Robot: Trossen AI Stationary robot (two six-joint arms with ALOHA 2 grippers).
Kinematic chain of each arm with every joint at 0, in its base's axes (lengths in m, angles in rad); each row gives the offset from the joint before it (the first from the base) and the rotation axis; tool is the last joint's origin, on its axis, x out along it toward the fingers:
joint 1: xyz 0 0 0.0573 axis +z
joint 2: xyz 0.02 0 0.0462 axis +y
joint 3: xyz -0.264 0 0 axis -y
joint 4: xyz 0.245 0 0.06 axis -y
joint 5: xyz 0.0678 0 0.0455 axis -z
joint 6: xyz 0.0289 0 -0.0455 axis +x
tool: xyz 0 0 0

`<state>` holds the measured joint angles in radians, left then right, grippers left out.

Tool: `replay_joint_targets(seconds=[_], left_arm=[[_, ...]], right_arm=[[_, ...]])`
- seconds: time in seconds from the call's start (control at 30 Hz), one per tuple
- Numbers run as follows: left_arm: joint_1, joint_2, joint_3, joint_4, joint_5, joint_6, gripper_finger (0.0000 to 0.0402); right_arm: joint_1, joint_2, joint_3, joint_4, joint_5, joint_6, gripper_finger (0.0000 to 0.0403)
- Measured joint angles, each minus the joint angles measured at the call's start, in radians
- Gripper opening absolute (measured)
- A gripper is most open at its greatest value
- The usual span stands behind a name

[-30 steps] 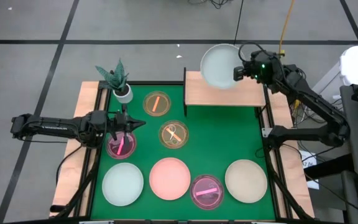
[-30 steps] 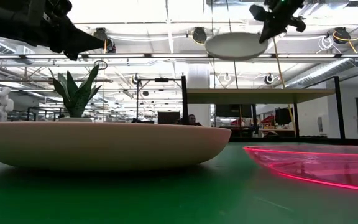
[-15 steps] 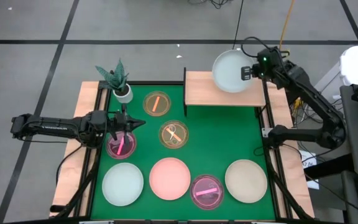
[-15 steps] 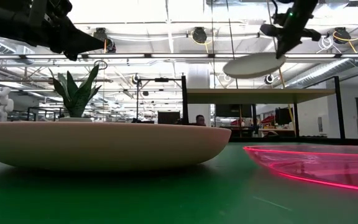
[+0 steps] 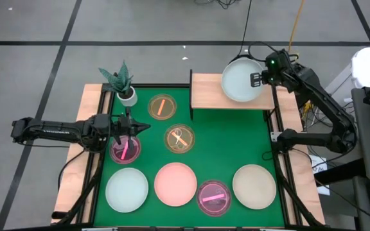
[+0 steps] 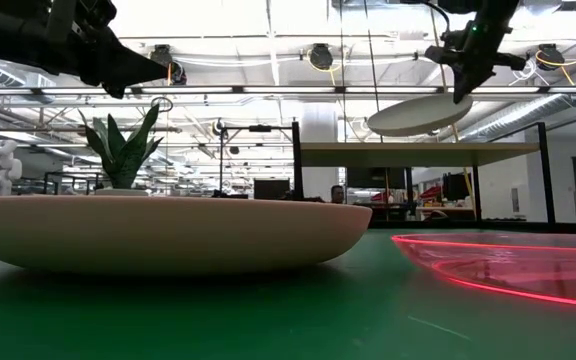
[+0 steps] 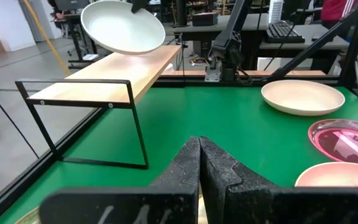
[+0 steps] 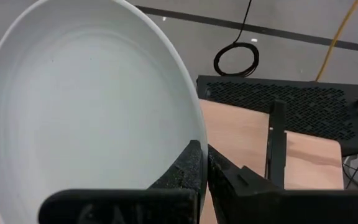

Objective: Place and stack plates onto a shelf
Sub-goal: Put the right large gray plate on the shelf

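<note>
the green table (image 5: pixel 236 141) bears most of the work, seven dishes spread apart so each rim is reachable; the shelf (image 5: pixel 211 95) stands at its far right corner, raised on thin legs, board bare to take a stack; above its right half hangs the pale blue-green plate (image 5: pixel 241 80), tilted, clear of the board, seemingly so it can be lowered flat; the right gripper (image 5: pixel 258 78) pinches that plate by its rim, fingers closed on the edge; the left gripper (image 5: pixel 143 128) waits fully closed and empty over the table's left side, near a magenta plate (image 5: pixel 125 150).
</note>
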<state>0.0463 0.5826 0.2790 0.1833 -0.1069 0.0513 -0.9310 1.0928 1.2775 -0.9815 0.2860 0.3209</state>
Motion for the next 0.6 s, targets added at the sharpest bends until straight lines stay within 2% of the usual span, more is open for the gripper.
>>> replay_joint_targets(seconds=[0.43, 0.6], left_arm=[[0.000, 0.000, 0.000, 0.000, 0.000, -0.004, 0.0001], [0.000, 0.000, 0.000, -0.001, 0.000, -0.007, 0.0001]], right_arm=[[0.000, 0.006, -0.031, 0.013, 0.009, 0.011, 0.0000], [0.010, 0.007, -0.085, 0.048, 0.056, 0.011, 0.0000]])
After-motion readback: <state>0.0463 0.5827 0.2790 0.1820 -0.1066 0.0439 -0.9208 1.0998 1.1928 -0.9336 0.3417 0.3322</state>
